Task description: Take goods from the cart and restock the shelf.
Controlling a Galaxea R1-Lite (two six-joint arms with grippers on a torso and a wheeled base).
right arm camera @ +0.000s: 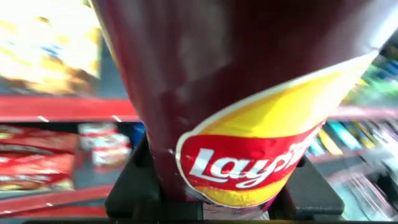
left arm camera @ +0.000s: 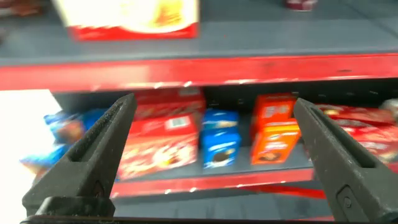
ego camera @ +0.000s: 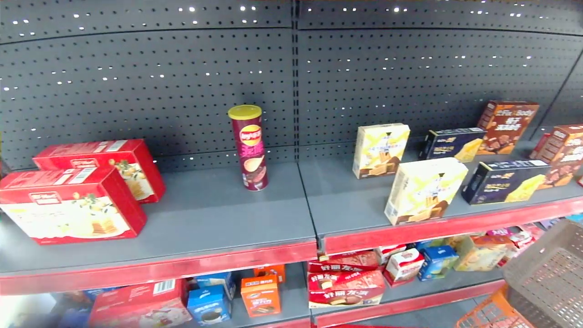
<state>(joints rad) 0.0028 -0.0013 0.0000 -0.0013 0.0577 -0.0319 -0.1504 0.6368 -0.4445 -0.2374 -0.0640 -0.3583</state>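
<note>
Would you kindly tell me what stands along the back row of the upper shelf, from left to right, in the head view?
Red box → chip can → pale yellow box → dark blue box → brown box.

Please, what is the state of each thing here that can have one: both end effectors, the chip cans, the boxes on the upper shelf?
Left end effector: open, empty.
Right end effector: shut on the held chip can.
Shelf chip can: upright, yellow lid on.
Red boxes: closed, resting on the upper shelf.
Front yellow box: closed, upright.
</note>
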